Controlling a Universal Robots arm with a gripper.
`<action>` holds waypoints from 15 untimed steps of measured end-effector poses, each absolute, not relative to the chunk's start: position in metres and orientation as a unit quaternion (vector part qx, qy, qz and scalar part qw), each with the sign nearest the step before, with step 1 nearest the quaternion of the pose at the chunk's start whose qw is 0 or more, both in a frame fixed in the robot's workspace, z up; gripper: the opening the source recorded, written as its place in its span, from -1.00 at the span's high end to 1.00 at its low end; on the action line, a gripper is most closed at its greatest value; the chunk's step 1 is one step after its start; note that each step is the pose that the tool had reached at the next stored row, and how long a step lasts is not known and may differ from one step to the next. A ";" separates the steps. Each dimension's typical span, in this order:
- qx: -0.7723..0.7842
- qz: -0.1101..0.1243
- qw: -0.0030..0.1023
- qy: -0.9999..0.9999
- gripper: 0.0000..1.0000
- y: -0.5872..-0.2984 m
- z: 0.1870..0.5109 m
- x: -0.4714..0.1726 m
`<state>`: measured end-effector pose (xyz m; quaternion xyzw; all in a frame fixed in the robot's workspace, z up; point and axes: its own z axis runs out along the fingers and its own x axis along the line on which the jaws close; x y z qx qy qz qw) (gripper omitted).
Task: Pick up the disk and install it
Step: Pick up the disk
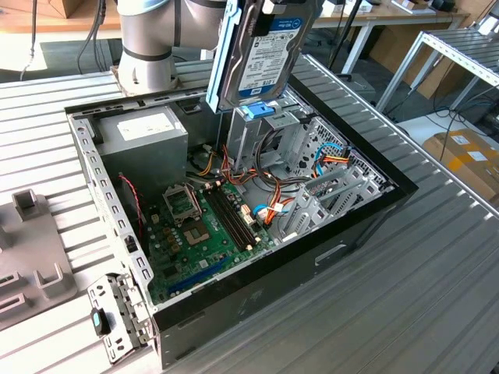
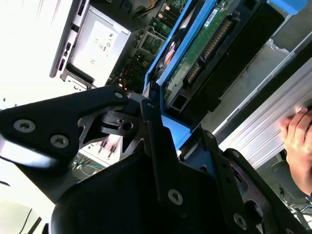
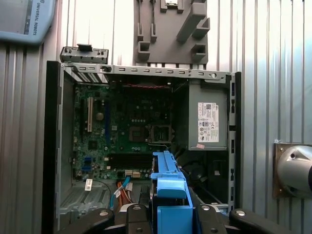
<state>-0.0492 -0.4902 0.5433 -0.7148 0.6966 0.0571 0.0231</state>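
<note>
Grey ribbed metal table [image 1: 437, 296] carries an open computer case [image 1: 257, 304]; the gripper [image 2: 151, 109] clamps the disk [image 1: 261, 54] at the exterior view's top middle, above the case; cardboard boxes [image 1: 468, 156] sit at right.

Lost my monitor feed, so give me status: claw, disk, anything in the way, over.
Claw shut on the disk. Disk on edge over the drive cage, not seated. Person's hand at the table, outside the case.
</note>
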 end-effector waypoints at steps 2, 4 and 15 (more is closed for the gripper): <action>-0.715 0.057 0.023 0.697 0.25 -0.491 0.543 -0.049; -0.715 0.057 0.023 0.697 0.25 -0.491 0.543 -0.048; -0.715 0.057 0.023 0.697 0.25 -0.495 0.542 -0.047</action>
